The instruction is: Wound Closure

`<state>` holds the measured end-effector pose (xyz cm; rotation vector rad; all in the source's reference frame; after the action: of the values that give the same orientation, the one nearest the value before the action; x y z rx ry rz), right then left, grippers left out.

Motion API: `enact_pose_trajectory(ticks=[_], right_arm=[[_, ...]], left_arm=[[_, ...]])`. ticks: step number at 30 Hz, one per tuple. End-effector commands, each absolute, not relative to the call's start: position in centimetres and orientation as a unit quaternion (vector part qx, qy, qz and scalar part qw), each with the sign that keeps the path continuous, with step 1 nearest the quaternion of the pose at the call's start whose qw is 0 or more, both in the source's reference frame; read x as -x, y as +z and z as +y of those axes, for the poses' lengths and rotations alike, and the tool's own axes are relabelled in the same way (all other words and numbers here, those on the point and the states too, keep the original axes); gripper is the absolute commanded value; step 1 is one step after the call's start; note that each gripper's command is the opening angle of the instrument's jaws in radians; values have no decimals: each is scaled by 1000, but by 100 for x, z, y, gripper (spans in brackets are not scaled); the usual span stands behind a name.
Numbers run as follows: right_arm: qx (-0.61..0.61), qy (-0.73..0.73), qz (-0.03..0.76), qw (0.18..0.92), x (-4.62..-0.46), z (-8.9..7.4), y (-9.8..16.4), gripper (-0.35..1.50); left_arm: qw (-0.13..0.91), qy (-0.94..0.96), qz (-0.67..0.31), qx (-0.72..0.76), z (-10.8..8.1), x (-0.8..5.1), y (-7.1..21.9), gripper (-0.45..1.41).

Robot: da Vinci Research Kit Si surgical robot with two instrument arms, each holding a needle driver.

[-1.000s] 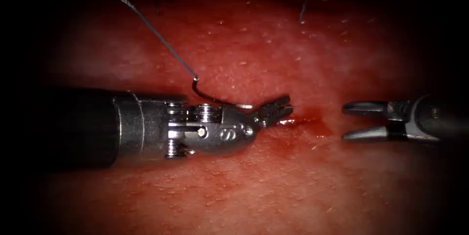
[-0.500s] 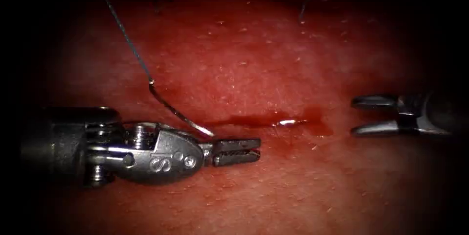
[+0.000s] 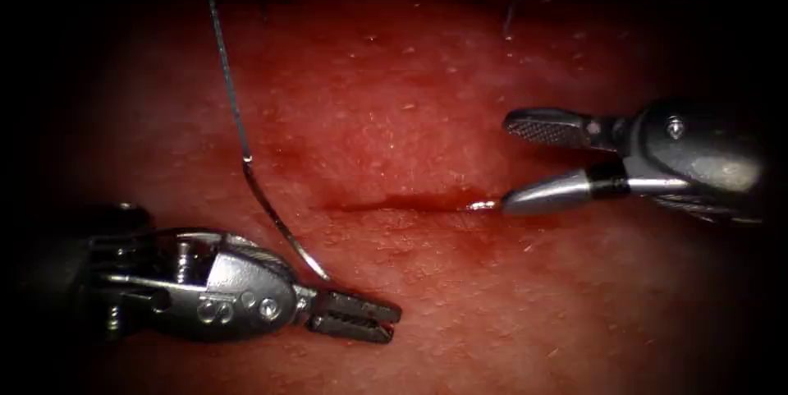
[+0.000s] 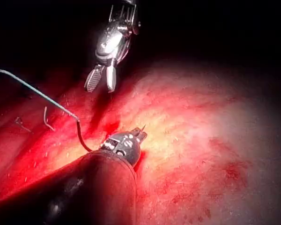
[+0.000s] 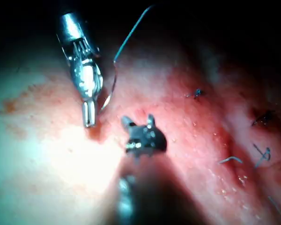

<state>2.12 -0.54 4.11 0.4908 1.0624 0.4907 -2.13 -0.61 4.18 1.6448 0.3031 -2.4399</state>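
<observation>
The left tool has pulled back, pinching the shiny bent needle; the right tool moved closer, jaws wide.

1. My left tool looks like polished steel, jaws finely ridged.
2. My right tool has one cross-hatched jaw face, one smooth glossy back.
3. The needle is bright wire.
4. The tissue glistens, wet and pebbled.
</observation>
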Motion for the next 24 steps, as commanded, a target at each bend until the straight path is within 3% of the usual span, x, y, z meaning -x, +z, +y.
enact_pose_trajectory(ticks=[1, 7, 11, 17, 24], right_arm=[[-232, 233, 506, 798, -230, -53, 416, 57], [-237, 245, 523, 781, -260, -48, 419, 72], [-237, 254, 537, 769, -277, -45, 417, 62], [-245, 258, 545, 759, -300, -45, 417, 67], [-261, 252, 564, 742, -316, -45, 400, 52]], left_arm=[[94, -819, 103, -556, -58, 220, 420, -45], [94, -803, 105, -579, -50, 235, 406, -45], [100, -799, 110, -583, -56, 246, 403, -45], [109, -794, 112, -587, -56, 249, 404, -45], [109, -797, 106, -584, -52, 247, 409, -45]])
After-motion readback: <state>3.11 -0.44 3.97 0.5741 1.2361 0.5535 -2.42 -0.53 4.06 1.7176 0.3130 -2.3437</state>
